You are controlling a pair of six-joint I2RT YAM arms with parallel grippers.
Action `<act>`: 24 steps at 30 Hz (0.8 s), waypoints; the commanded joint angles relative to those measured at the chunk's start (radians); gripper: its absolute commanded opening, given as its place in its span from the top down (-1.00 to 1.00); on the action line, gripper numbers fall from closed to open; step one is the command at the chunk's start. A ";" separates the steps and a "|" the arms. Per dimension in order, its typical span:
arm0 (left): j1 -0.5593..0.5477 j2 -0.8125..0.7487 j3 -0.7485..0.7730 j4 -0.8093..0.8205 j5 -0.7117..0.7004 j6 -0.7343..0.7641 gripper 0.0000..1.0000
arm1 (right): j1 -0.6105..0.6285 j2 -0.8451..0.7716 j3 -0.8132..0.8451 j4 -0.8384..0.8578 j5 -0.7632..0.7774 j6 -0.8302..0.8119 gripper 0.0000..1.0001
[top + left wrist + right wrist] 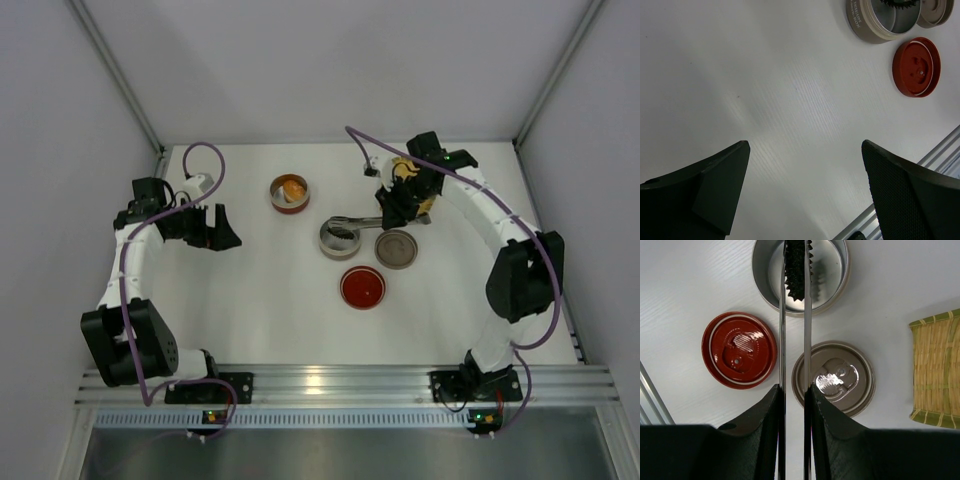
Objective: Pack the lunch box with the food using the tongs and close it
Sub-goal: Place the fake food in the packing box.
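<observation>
My right gripper (794, 387) is shut on the slim metal tongs (782, 330), whose two arms reach forward over the open silver tin (837, 295) of the lunch box. The black spiky food piece (797, 270) sits between the tong tips, inside the tin's rim. From above, the tongs (360, 222) run from the right gripper (388, 215) to that tin (325, 243). The orange chunk (293, 187) lies in a red tin (289, 207) further back. My left gripper (805, 144) stands open over bare table at the left (212, 238), holding nothing.
A red lid (362, 287) and a beige lid (396, 248) lie flat beside the silver tin. The yellow woven tray (935, 370) sits at the right, under my right arm. White walls enclose the table, and the aluminium rail (330, 380) runs along the near edge.
</observation>
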 commanded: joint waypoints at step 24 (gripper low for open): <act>0.003 0.018 0.000 0.020 -0.017 0.027 -0.97 | 0.014 0.013 -0.012 0.092 -0.010 -0.020 0.24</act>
